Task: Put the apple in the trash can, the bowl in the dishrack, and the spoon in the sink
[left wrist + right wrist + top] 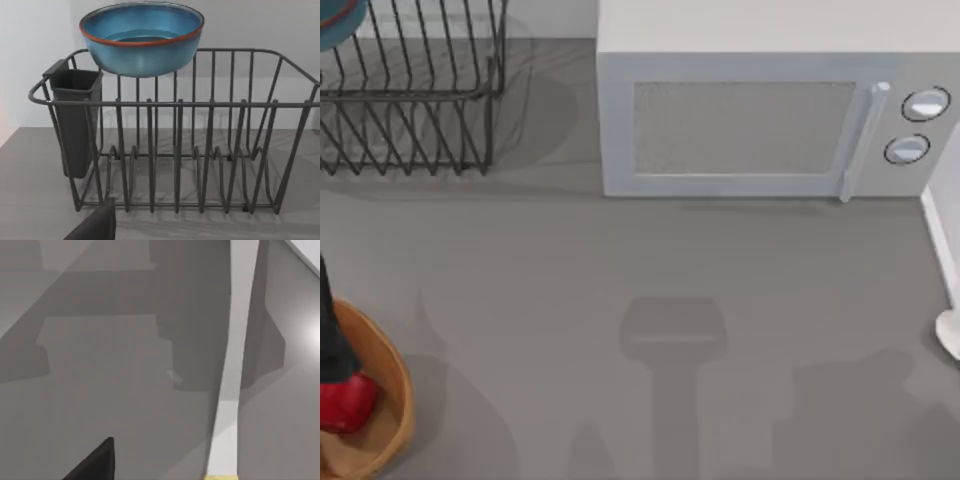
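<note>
The red apple (345, 400) lies inside the tan trash can (398, 385) at the front left. A dark part of my left arm (332, 330) stands right behind it at the left edge. The blue bowl (141, 40) sits upright, high at the back left of the dark wire dishrack (200, 150), with no gripper on it. The bowl (340, 25) also shows in the rack's (420, 110) far corner. A pale rounded spoon end (952, 335) pokes in at the right edge. Dark pieces of my left gripper (95, 225) and right gripper (95, 465) show.
A white microwave (760, 120) fills the back centre and right. A dark cutlery holder (75, 120) hangs on the rack. A slanted white edge (938, 240) runs along the right border. A long pale strip (235, 365) crosses the grey surface. Arm shadows lie mid-table.
</note>
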